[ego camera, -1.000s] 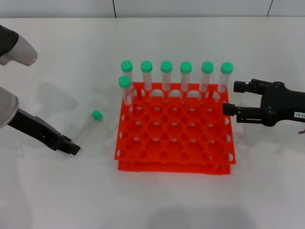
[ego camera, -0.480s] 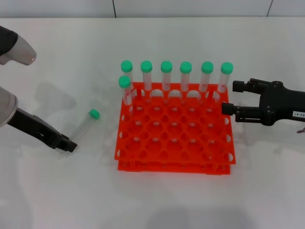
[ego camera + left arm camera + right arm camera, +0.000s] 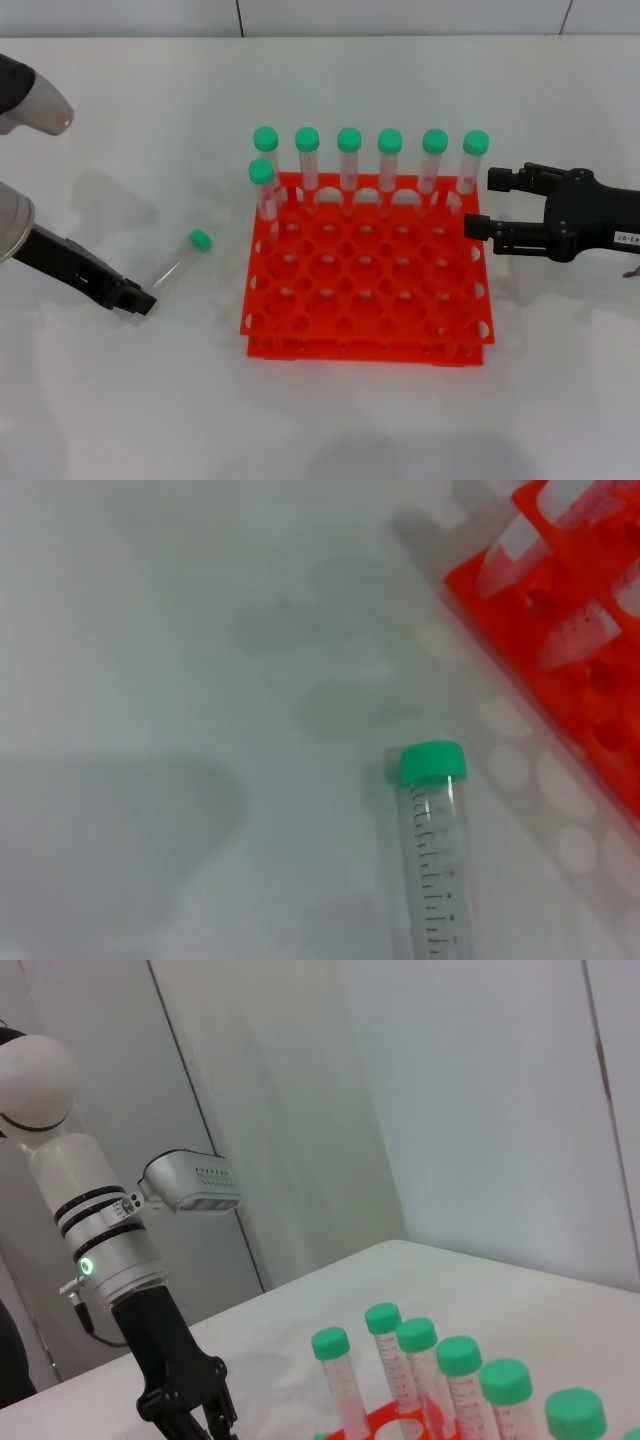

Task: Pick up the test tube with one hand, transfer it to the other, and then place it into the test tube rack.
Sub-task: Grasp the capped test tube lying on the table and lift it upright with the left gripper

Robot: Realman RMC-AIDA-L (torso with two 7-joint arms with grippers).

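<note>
Bench (image 3: 120, 400): smooth white surface filling the head view, a pale wall along the top edge.
Left tool (image 3: 140, 301): matte black, lower left of the head view, on a silver arm that runs off the left edge. Its tip lies at the clear end of the test tube; how far open it is, and whether it touches the tube, cannot be told. The right wrist view shows it from afar (image 3: 195, 1415), fingers close together, hanging under a silver wrist with a green ring light.
Test tube (image 3: 182, 262): slim clear plastic, lying on the bench left of centre, well apart from the rack, green cap toward upper right. Its body is faint in the head view; the left wrist view shows printed graduation marks and a ribbed cap (image 3: 434, 850), with the lower end cut off by the frame.
Test tube rack (image 3: 366, 268): glossy orange-red, two tiers, grid of round holes, at centre.
Seven other tubes (image 3: 349, 160): upright, green-capped, six along the far row and one just in front at its left end.
Right tool (image 3: 482, 204): black, white label, right edge, fingers parted and empty, just beside the rack's far right corner.
</note>
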